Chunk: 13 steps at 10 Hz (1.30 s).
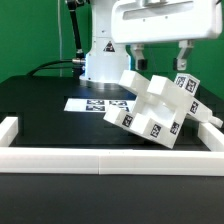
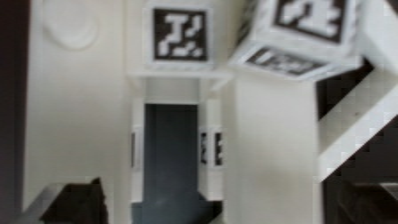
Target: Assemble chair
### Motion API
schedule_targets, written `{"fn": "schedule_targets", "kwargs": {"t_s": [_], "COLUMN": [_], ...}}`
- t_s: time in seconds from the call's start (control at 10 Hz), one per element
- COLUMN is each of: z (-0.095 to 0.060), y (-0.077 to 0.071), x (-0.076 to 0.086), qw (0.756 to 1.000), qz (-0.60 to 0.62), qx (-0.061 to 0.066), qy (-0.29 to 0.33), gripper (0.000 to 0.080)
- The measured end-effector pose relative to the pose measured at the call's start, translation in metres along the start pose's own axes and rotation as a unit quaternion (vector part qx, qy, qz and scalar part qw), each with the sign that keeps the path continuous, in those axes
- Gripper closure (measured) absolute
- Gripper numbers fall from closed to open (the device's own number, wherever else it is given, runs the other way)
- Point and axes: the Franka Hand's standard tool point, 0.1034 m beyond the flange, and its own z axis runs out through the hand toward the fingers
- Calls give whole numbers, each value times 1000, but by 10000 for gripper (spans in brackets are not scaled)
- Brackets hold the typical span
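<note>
Nearest to you is the low white border wall (image 1: 100,158). Behind it the chair (image 1: 155,108) leans tilted on the black table (image 1: 40,110), at the exterior view's right. Just above the chair, the gripper (image 1: 160,58) hangs with jaws wide apart, holding nothing. Farther back lies the marker board (image 1: 90,103).

The table (image 1: 45,110) lies bare on the exterior view's left, between the low wall (image 1: 100,158) and the marker board (image 1: 92,103). On the right the tilted chair (image 1: 150,110) fills the room up to the wall. The gripper (image 1: 160,60) hangs just above it, jaws wide. The robot base (image 1: 100,62) blocks the back. The wrist view shows a narrow dark slot between chair bars.
</note>
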Motion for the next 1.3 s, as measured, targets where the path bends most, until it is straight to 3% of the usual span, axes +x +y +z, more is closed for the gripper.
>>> {"fn": "schedule_targets", "kwargs": {"t_s": [0.4, 0.9, 1.1, 1.3], "z": [12, 23, 31, 31], "y": [10, 1, 2, 0], "x": [8, 18, 22, 29], "qw": [1000, 1000, 999, 999], "qz": [-3, -5, -9, -11], "qx": [-14, -25, -28, -23], "qy": [4, 8, 18, 30], "gripper": [150, 150, 150, 150]}}
